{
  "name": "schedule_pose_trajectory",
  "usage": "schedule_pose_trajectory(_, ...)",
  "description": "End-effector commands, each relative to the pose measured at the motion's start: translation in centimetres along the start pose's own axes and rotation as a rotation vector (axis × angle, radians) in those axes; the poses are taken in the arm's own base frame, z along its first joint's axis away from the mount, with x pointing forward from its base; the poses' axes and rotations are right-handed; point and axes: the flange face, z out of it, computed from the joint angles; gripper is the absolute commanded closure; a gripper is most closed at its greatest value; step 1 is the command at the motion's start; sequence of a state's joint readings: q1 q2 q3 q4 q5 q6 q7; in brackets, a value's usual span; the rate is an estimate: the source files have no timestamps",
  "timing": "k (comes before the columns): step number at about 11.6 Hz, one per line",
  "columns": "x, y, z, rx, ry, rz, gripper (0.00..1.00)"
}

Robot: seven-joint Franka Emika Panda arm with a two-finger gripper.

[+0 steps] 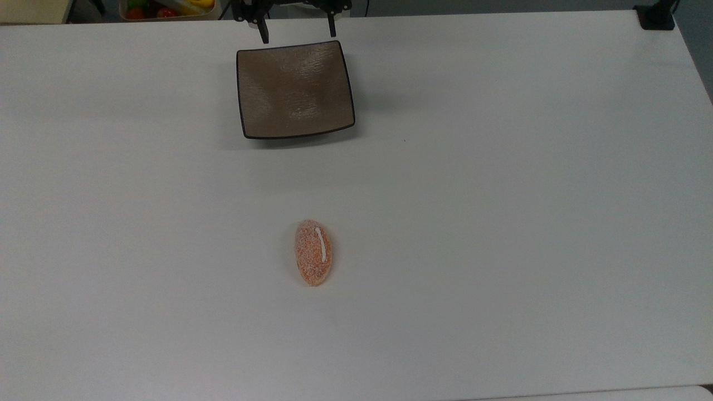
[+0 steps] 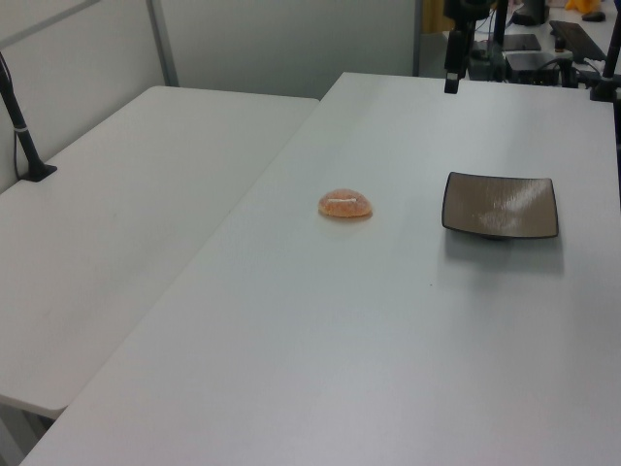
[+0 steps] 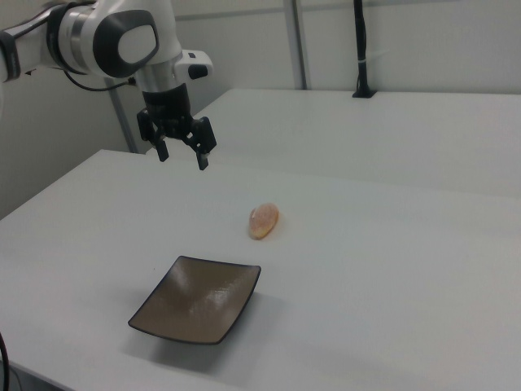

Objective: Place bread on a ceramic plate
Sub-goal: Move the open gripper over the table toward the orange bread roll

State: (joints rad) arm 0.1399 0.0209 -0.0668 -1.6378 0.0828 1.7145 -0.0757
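Gripper (image 3: 182, 156) spread, above table (image 1: 501, 195); bread (image 1: 313, 252), ceramic plate (image 1: 294, 89) apart.

White table (image 1: 501, 223); on it lie the bread (image 1: 313, 252) and, well apart, the ceramic plate (image 1: 294, 89).

A broad white counter (image 1: 501, 195) is seen spanning most of the top view, its matte surface lit evenly from overhead. A second white table (image 2: 126, 223) is set flush against it on the left view's left, with a narrow seam between the two. Pale grey partition walls (image 2: 281, 39) with a metal upright post (image 2: 162, 44) are seen behind. A black clamped pole (image 2: 21, 131) is fixed at the second table's far edge. Beyond the counter, at the top view's upper left, a bin of coloured items (image 1: 167, 8) is partly visible. Dark equipment (image 2: 529, 58) is seen behind the counter in the left view.
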Motion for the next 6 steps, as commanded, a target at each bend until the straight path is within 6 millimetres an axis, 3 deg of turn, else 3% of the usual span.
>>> schedule_pose_trajectory(1,2.2,0.6,-0.5,-0.008,0.04,-0.009,0.0)
schedule_pose_trajectory(4,4.5,1.1,-0.3,-0.016,0.054,-0.004,0.0)
schedule_pose_trajectory(6,5.6,1.3,-1.2,-0.023,0.086,-0.002,0.0)
